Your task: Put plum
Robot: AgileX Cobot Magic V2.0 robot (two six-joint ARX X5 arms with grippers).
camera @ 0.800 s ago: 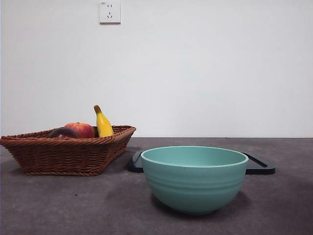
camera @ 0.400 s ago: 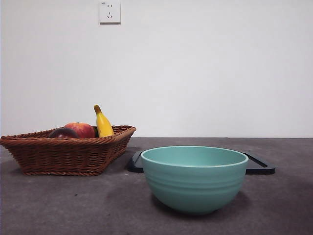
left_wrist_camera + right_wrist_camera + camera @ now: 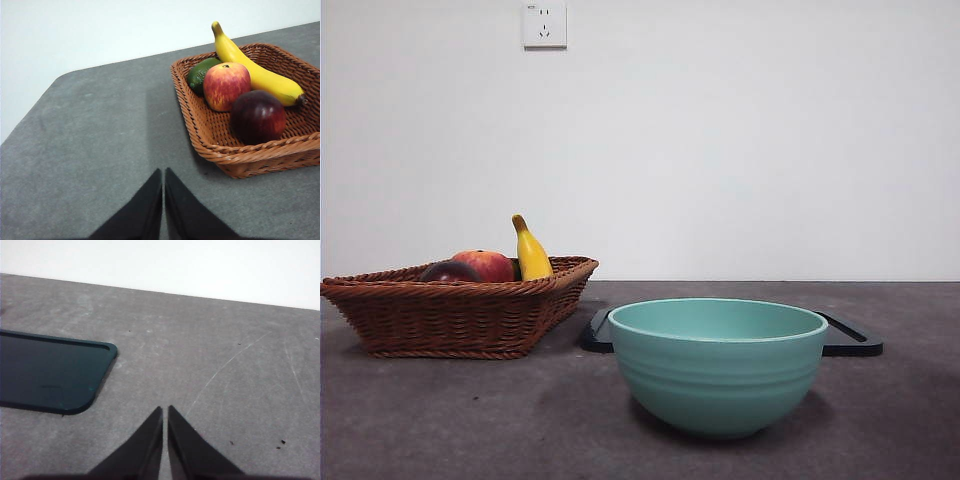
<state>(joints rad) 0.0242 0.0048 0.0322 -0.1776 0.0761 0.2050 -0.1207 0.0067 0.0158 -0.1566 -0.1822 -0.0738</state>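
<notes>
Fruit fills the brown woven wicker basket point(image 3: 460, 315) at the left of the grey tabletop point(image 3: 470, 420): we see the dark purple round plum point(image 3: 258, 116) at its near edge, touching the red-orange apple-like fruit point(image 3: 226, 85). Both our left tool point(image 3: 163, 202) and right tool point(image 3: 164, 440) hang above bare tabletop, jaws pressed together, holding nothing.

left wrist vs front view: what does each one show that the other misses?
Left wrist only: a dark green fruit tucked behind the red-orange apple-like fruit, and the left gripper, jaws shut, above bare table. Front only: the teal ceramic bowl, the flat black tray behind it, the wall socket. Both: the brown wicker basket, the yellow banana, the dark purple plum.
</notes>
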